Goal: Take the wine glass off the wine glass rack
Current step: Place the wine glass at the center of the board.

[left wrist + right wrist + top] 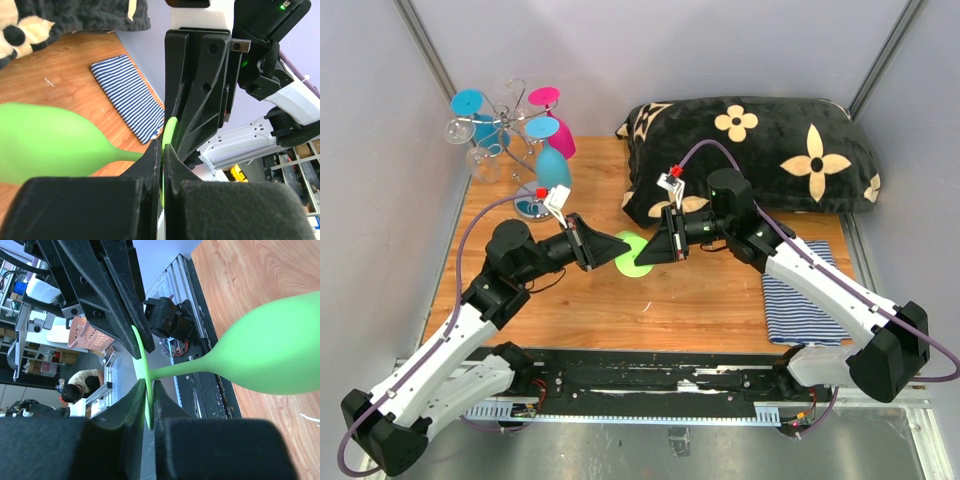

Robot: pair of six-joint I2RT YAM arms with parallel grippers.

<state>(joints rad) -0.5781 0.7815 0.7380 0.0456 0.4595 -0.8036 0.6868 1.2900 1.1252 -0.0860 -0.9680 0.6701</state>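
While left claw (pixel 624 249) and right claw (pixel 650 254) clamp its foot, the wine glass (pixel 280 345) hangs upside down (bowl toward the table).

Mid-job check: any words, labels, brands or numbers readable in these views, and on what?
None can be read. The green wine glass, striped cloth, flowered cushion and wire rack show no lettering. The red tags on the arm cables are too small to tell; the room clutter in the wrist views is blurred.
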